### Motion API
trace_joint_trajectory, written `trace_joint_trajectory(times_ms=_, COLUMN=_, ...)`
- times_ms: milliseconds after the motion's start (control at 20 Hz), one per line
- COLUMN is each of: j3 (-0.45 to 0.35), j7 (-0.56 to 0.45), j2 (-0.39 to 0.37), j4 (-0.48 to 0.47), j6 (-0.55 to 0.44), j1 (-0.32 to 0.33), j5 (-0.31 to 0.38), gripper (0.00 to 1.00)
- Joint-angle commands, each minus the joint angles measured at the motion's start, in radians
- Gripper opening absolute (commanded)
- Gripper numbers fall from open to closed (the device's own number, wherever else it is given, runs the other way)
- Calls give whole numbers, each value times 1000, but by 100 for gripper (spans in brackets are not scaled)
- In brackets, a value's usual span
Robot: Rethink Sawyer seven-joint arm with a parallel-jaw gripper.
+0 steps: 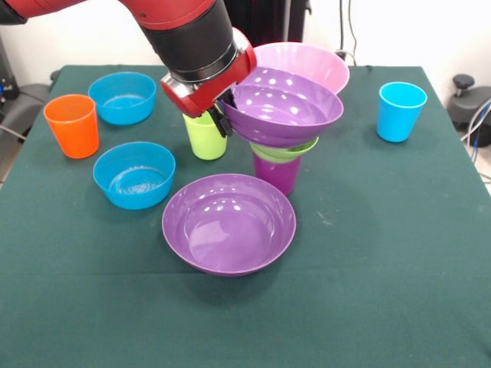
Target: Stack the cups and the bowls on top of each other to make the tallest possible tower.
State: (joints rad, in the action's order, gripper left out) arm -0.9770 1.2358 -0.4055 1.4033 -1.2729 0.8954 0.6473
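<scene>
The tower stands mid-table: a purple cup (pixel 278 175) with the small green bowl (pixel 288 151) on its mouth. A wide purple bowl (pixel 288 107) sits tilted on top of the green bowl. My gripper (pixel 223 116) is at this bowl's left rim, with its dark fingers (pixel 221 123) closed over the rim. The lime green cup (pixel 205 139) stands just below and behind the gripper. A second wide purple bowl (pixel 229 224) lies upright in front of the tower. The big pink bowl (pixel 311 61) is behind the tower.
The orange cup (pixel 72 125) stands at the left, with one blue bowl (pixel 123 97) behind it and another blue bowl (pixel 134 175) beside it. The light blue cup (pixel 400 111) stands alone at the right. The green table cloth (pixel 368 291) covers the table.
</scene>
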Motion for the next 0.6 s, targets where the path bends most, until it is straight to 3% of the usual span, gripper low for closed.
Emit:
trace_joint_trajectory(times_ms=50, j3=63, j7=-260, j2=40, j4=21, j6=-32, j1=-45, j5=52, gripper=0)
trace_joint_trajectory(times_ms=600, j3=64, j7=-242, j2=44, j4=20, j6=-20, j1=-49, j5=48, gripper=0)
